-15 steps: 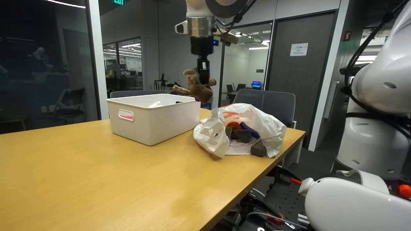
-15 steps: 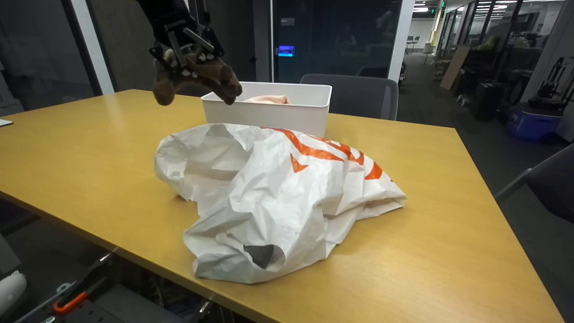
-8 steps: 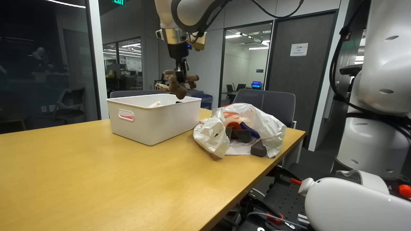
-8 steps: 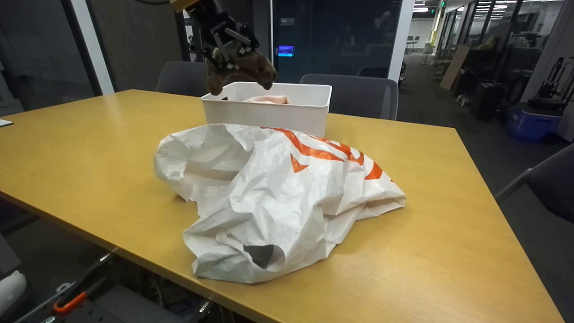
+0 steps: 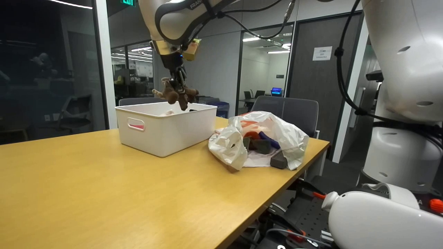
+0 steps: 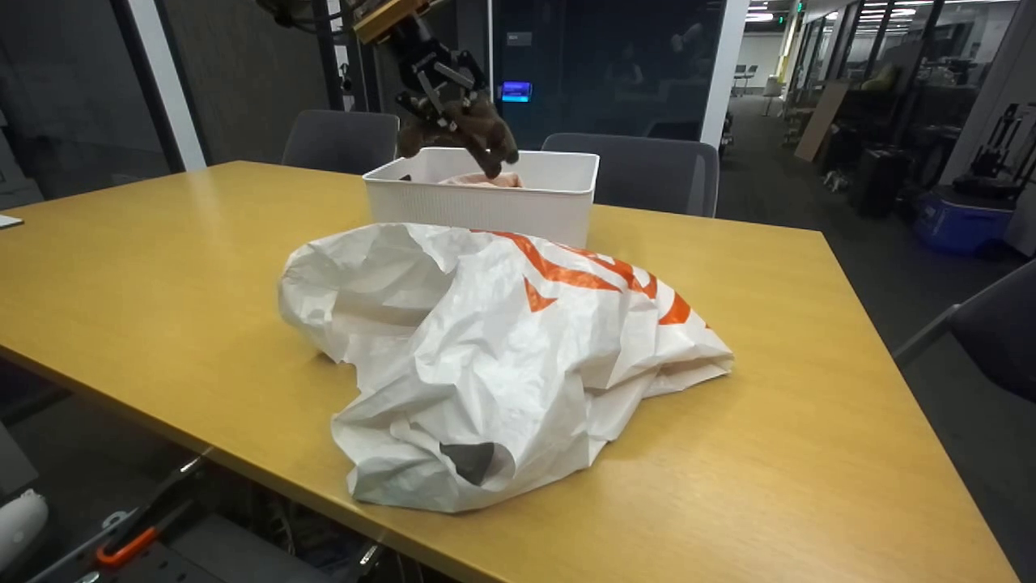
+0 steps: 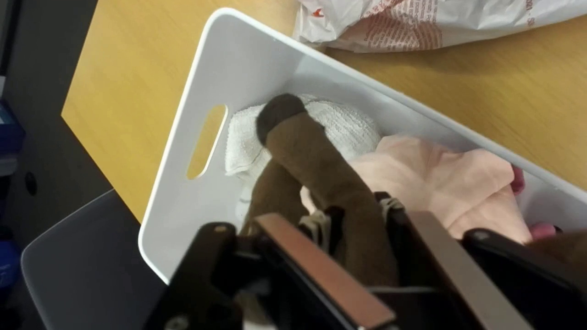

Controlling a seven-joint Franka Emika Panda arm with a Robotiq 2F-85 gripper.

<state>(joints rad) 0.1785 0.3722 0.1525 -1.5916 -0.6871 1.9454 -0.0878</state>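
My gripper (image 7: 355, 215) is opening around a brown plush toy (image 7: 316, 151), with one of its limbs between the fingers. The gripper (image 5: 180, 90) and the toy (image 5: 169, 94) hang above the white bin (image 5: 183, 131) in both exterior views. The toy (image 6: 481, 129) is tilted, with its limbs spread out and dangling over the opening of the bin (image 6: 486, 206). Inside the bin a white towel (image 7: 344, 128) and a pale pink cloth (image 7: 431, 183) lie below the toy. Part of the toy is hidden behind the fingers.
A crumpled white plastic bag (image 6: 518, 364) with orange print lies on the yellow table (image 6: 769, 453) beside the bin. In an exterior view the bag holds dark blocks (image 5: 262, 146) and a blue item (image 5: 268, 140). Chairs (image 6: 639, 174) stand at the table's edge.
The gripper has carried the toy from beside the bin to above it, and the gripper has tilted. The toy's limbs have swung lower. The bin and the bag have not moved.
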